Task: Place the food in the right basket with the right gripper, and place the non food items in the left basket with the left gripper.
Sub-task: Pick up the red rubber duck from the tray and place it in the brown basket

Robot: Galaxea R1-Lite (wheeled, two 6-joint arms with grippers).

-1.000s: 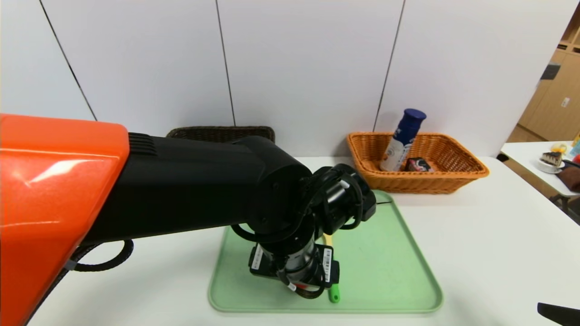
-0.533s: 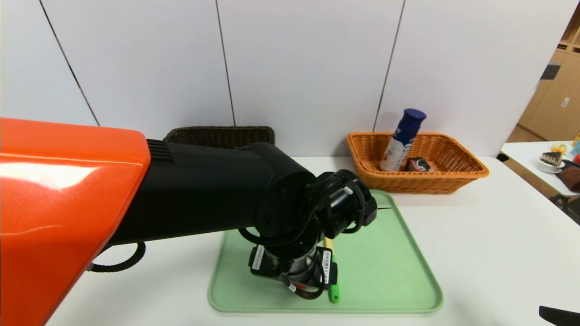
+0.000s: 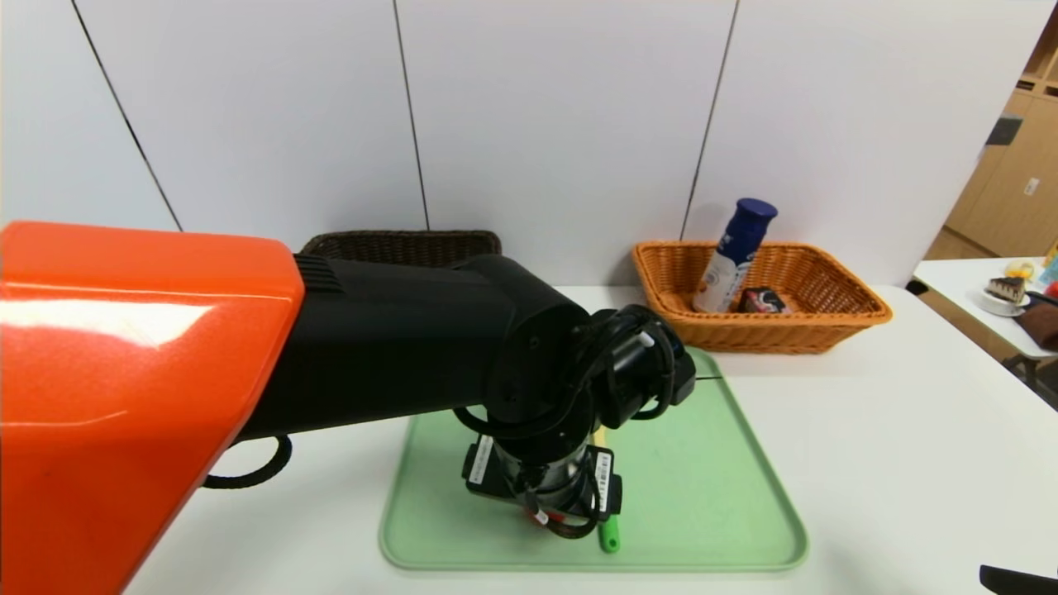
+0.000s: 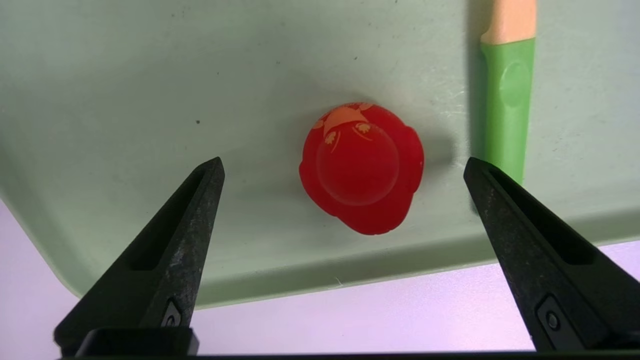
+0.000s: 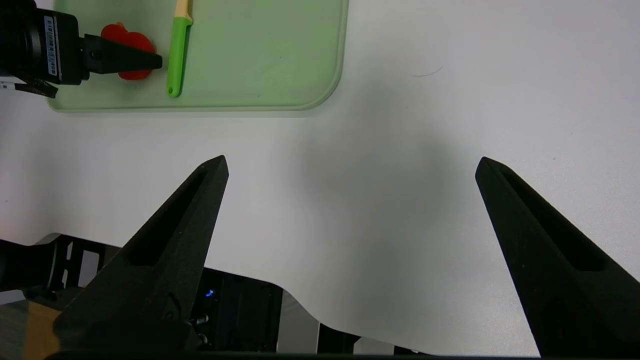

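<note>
My left gripper (image 4: pixel 344 160) is open above the near edge of the green tray (image 3: pixel 702 463), one finger on each side of the small red rubber duck (image 4: pixel 361 167), above it and not touching. The yellow knife with green handle (image 4: pixel 505 100) lies beside the duck; its handle end shows in the head view (image 3: pixel 608 539). The left gripper's housing (image 3: pixel 545 496) hides the duck there. The white and blue bottle (image 3: pixel 731 256) and the black carton (image 3: pixel 762 299) sit in the orange basket (image 3: pixel 826 322). My right gripper (image 5: pixel 351 159) is open and empty over the table's near right edge. The yellow duck toy and the grey case are out of view.
The dark brown basket (image 3: pixel 405 244) stands at the back, mostly behind my left arm. A side table with a cake plate (image 3: pixel 1004 293) is at the far right. The table's front edge and a dark frame below it show in the right wrist view (image 5: pixel 240 320).
My left arm has reached a little farther right over the tray, and its gripper has shifted slightly. The right gripper has not moved.
</note>
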